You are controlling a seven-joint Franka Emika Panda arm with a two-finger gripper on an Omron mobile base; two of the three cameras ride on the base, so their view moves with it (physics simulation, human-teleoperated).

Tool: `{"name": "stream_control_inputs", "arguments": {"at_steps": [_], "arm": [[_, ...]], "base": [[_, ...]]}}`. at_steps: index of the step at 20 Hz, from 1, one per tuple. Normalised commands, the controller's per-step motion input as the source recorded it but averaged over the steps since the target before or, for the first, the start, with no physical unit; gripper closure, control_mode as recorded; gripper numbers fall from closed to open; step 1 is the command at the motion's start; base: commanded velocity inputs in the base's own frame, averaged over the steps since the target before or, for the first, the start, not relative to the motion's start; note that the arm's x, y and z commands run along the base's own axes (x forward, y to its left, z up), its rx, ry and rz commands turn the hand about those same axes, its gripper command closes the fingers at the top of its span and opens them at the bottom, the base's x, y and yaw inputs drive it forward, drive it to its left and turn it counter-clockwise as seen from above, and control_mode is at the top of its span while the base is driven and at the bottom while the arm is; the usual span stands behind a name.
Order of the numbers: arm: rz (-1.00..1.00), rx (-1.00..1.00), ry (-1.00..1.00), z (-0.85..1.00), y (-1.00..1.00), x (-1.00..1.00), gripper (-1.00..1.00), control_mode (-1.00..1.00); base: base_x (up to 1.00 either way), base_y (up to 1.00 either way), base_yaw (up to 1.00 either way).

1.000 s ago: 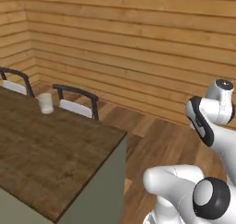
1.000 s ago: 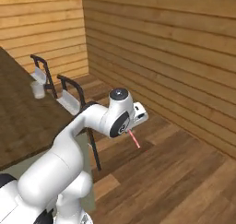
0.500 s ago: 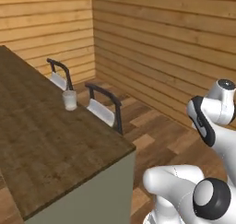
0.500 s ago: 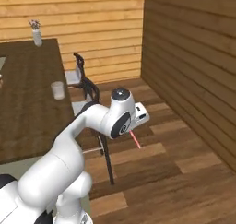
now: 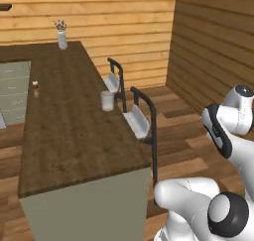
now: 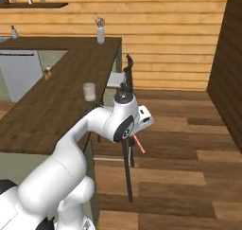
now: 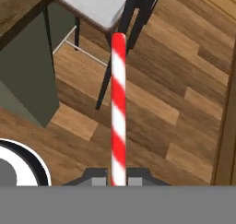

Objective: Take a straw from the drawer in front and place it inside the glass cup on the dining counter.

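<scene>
Straw (image 7: 118,108) clamped between closed gripper (image 7: 118,178) jaws, red-and-white striped, pointing out over wood floor (image 7: 184,103) beside a stool (image 7: 94,4); pickup apparently done. Glass cup (image 5: 106,100) upright near the stool-side edge of the dining counter (image 5: 64,131), apparently unfilled, well apart from the held straw. Left to do, judging by this: carry across, lower into cup.

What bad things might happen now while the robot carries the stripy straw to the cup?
1. The straw is pinched only at its upper end by the gripper, with most of it sticking out, so it might swing or slip.
2. The glass cup stands near the dining counter edge, above the stools; a bump could knock it off.
3. That long straw could hit a stool on the way.
</scene>
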Motion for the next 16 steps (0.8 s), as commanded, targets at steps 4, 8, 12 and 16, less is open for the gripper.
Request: {"name": "stream_control_inputs", "arguments": {"at_steps": [4,8,12,16], "arm": [[0.00,0.00,0.00,0.00,0.00,0.00,1.00,1.00],[0.00,0.00,0.00,0.00,0.00,0.00,1.00,1.00],[0.00,0.00,0.00,0.00,0.00,0.00,1.00,1.00],[0.00,0.00,0.00,0.00,0.00,0.00,1.00,1.00]], "base": [[0.19,-0.58,0.64],[0.10,-0.61,0.63],[0.08,-0.61,0.63],[0.09,-0.62,0.63]]}}
